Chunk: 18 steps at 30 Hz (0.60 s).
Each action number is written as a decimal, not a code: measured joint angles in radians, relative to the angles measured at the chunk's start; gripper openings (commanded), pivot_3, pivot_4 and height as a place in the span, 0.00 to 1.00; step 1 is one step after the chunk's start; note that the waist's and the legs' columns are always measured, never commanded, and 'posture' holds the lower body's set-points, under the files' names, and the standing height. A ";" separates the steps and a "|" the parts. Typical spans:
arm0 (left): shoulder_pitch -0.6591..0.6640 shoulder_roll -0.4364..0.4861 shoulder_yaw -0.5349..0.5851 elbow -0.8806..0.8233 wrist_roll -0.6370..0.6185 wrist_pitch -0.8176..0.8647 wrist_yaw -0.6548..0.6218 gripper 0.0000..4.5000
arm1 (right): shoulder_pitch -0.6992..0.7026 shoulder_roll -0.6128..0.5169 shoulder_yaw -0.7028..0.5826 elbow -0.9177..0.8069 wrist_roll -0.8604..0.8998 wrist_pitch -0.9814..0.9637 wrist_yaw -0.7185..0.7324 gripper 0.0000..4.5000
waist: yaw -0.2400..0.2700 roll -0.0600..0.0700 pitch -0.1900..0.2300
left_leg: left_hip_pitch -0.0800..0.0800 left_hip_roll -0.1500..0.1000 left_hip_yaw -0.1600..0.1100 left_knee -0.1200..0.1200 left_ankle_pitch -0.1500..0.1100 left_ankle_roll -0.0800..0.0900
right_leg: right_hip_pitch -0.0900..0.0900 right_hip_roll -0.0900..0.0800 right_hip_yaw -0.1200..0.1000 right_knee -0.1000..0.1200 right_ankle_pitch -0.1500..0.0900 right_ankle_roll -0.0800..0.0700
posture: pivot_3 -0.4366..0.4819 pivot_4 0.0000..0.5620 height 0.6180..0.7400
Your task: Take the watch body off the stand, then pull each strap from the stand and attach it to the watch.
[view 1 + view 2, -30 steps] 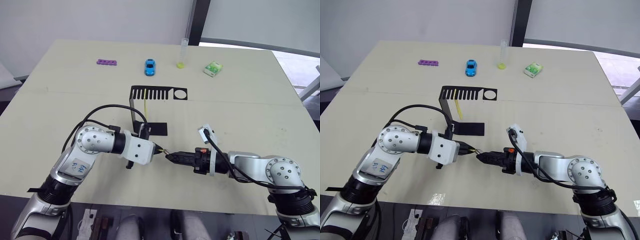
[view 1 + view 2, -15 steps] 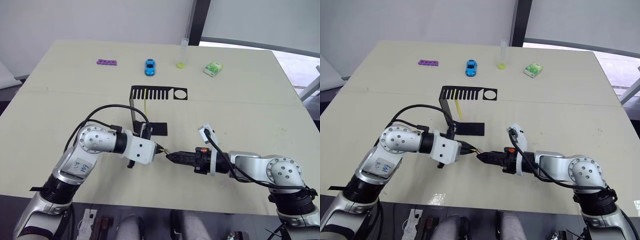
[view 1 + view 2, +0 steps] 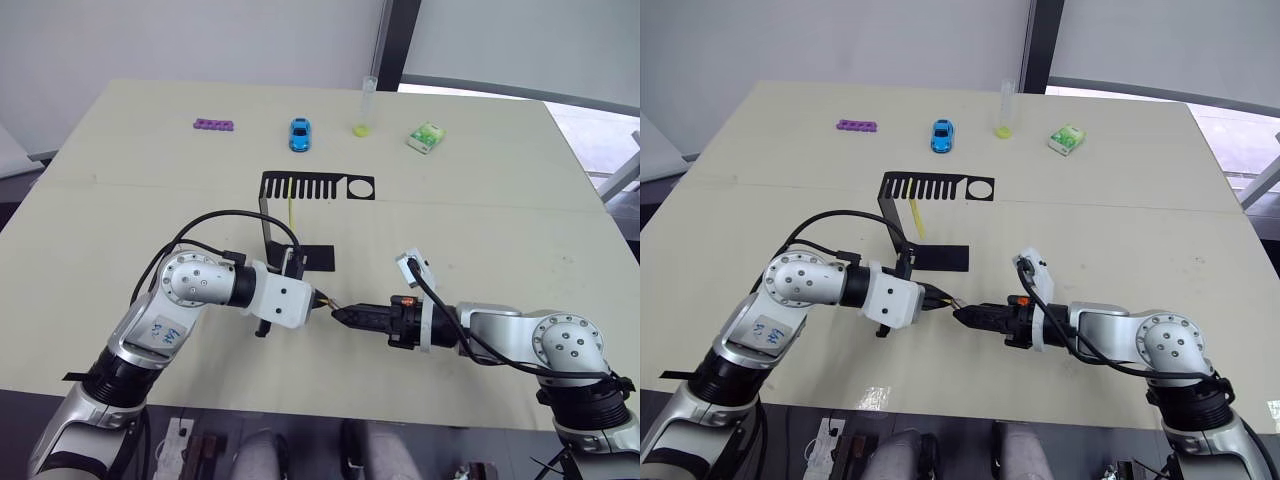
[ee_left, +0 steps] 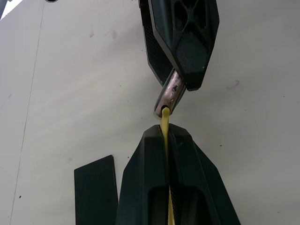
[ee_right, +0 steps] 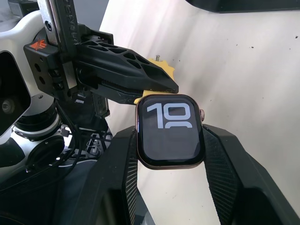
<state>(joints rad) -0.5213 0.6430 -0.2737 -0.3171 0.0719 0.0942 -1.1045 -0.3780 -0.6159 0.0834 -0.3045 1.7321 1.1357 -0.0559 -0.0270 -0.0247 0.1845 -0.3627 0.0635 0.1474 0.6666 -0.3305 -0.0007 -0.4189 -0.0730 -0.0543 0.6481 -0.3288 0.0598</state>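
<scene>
- Near the front edge of the tabletop point(image 3: 480, 200), the two grippers meet tip to tip, low over the top.
- Almost nothing has moved in the last second. The left arm has only shifted a tiny bit, and the tips stay together.
- That likely means the strap is being pushed slowly into the watch body, and it is not clicked in yet.
- The right gripper point(image 5: 169, 140) has its fingers clamped on the sides of the watch body point(image 5: 169, 130).
- The left gripper point(image 4: 167, 133) has its fingers squeezed on a yellow strap point(image 4: 165, 123).
- The left wrist view shows the strap end touching the edge of the watch body; the head views are too far off to show that.
- The head views show the other strap point(image 3: 290, 208) hanging from the stand point(image 3: 300, 189).
</scene>
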 measured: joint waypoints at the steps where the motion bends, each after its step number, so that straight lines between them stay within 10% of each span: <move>1: 0.000 0.000 0.000 0.000 0.000 0.001 0.000 0.00 | 0.000 0.000 0.000 0.000 0.001 0.000 0.000 0.34 | 0.000 0.000 0.000 | 0.000 0.000 0.000 0.000 0.000 0.000 | 0.000 0.000 0.000 0.000 0.000 0.000 | 0.48 0.27 1.00; 13: -0.005 -0.002 0.000 -0.001 0.001 0.018 0.000 0.00 | -0.005 0.000 0.000 0.000 0.003 -0.001 0.000 0.34 | 0.000 0.000 0.000 | 0.000 0.000 0.000 0.000 0.000 0.000 | 0.000 0.000 0.000 0.000 0.000 0.000 | 0.48 0.27 1.00; 18: 0.032 0.030 0.050 -0.040 -0.043 0.058 -0.001 0.54 | -0.007 0.010 0.027 -0.005 0.005 0.003 0.016 0.34 | -0.003 0.000 0.000 | 0.000 0.000 0.000 0.000 0.000 0.000 | 0.000 0.000 0.000 0.001 0.000 0.000 | 0.48 0.27 1.00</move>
<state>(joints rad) -0.4892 0.6727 -0.2242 -0.3575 0.0292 0.1523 -1.1056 -0.3853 -0.6057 0.1105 -0.3094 1.7369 1.1387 -0.0397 -0.0299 -0.0247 0.1845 -0.3626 0.0639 0.1474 0.6665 -0.3304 -0.0009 -0.4194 -0.0728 -0.0543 0.6486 -0.3289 0.0598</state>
